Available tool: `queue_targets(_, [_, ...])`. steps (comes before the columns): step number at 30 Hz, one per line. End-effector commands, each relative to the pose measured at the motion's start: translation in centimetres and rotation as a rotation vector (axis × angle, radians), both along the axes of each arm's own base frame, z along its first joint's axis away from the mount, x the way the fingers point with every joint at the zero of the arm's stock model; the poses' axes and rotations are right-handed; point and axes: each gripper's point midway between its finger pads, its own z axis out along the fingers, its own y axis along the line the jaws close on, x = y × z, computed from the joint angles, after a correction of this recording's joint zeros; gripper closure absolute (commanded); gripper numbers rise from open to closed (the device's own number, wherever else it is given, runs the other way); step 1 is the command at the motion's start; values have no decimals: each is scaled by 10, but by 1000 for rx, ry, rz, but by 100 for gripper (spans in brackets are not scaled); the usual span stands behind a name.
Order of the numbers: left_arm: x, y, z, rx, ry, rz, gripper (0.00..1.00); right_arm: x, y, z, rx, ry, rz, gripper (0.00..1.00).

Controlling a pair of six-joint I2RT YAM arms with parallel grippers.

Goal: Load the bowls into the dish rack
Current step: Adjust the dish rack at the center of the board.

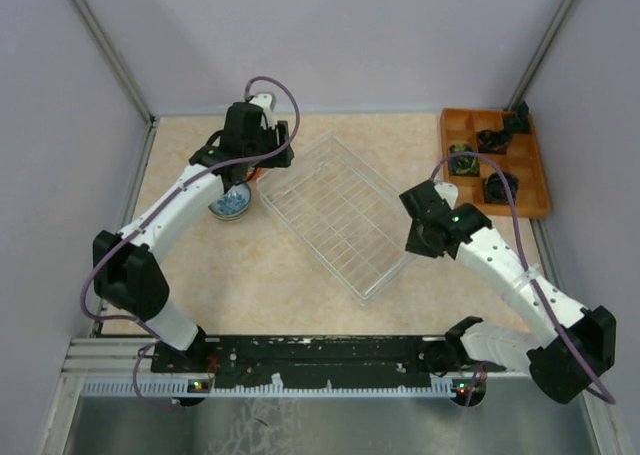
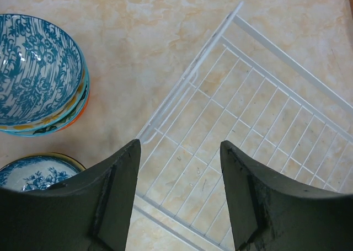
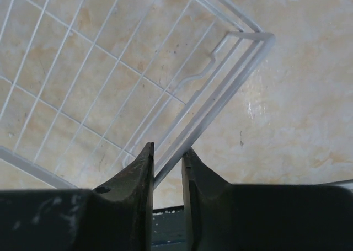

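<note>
I find the left gripper (image 2: 179, 146) spread wide and holding nothing, above a corner of the rack (image 2: 259, 124). The stacked bowls (image 2: 33, 69) sit on the table at the upper left of that view, outside the rack. The right gripper (image 3: 167, 151) is pinched on the rack's rim wire, at lower centre of its view.

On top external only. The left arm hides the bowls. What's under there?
Observer: The left wrist view shows a stack of bowls, blue-patterned on top, with an orange-sided one low in it.
Operator: Just that stack?
Observer: No, a separate bowl with blue flowers inside sits beside it, partly hidden at the bottom of the frame.
Operator: Left gripper holding anything?
Observer: No. The left gripper is open and empty, over the edge of the dish rack.
</note>
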Motion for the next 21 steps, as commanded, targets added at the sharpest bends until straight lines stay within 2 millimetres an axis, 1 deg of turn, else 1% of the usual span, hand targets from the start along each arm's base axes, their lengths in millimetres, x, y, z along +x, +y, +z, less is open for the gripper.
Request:
queue_targets(1, [-7, -3, 12, -26, -30, -24, 34, 25, -17, 18, -58, -76, 55, 86])
queue_targets(3, [-9, -2, 12, -25, -31, -26, 34, 32, -27, 22, -83, -82, 63, 91])
queue_targets(6, [-13, 0, 14, -22, -32, -26, 34, 41, -42, 29, -130, -101, 84, 94])
queue_targets(7, [-14, 0, 15, -23, -33, -29, 34, 45, -47, 30, -152, -106, 87, 99])
queue_targets(8, [-15, 0, 16, -25, -33, -30, 34, 49, -52, 30, -180, -107, 90, 100])
queue_targets(11, [-20, 1, 16, -27, -27, -36, 34, 61, -62, 28, -259, -99, 113, 100])
queue_targets(14, [-26, 2, 13, -26, -17, -45, 34, 77, -60, 37, -274, -108, 112, 100])
queue_targets(15, [-28, 2, 11, -21, -9, -47, 34, 81, -62, 38, -293, -104, 116, 100])
queue_targets(17, [-32, 4, 8, -9, 2, -48, 34, 88, -72, 43, -346, -96, 97, 100])
queue_targets(18, [-35, 4, 7, -9, 5, -49, 34, 93, -76, 46, -337, -104, 80, 100])
queue_targets(21, [-42, 1, 6, -22, 11, -62, 34, 106, -77, 51, -336, -136, 92, 96])
